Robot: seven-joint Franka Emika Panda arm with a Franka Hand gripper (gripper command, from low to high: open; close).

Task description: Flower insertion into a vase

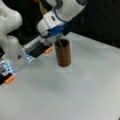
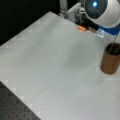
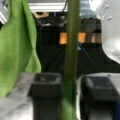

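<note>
Here hand [image 3: 67,92] pinches stem [image 3: 71,50] above vase [image 1: 63,53].

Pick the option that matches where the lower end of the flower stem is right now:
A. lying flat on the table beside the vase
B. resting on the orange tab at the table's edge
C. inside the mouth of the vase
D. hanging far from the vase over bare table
C: in a front view the thin stem slants down from the gripper into the open top of the brown vase, and the wrist view shows the green stem between the gripper's fingers.

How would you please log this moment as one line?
gripper: shut on flower stem | stem end inside brown vase | vase upright on table
</note>
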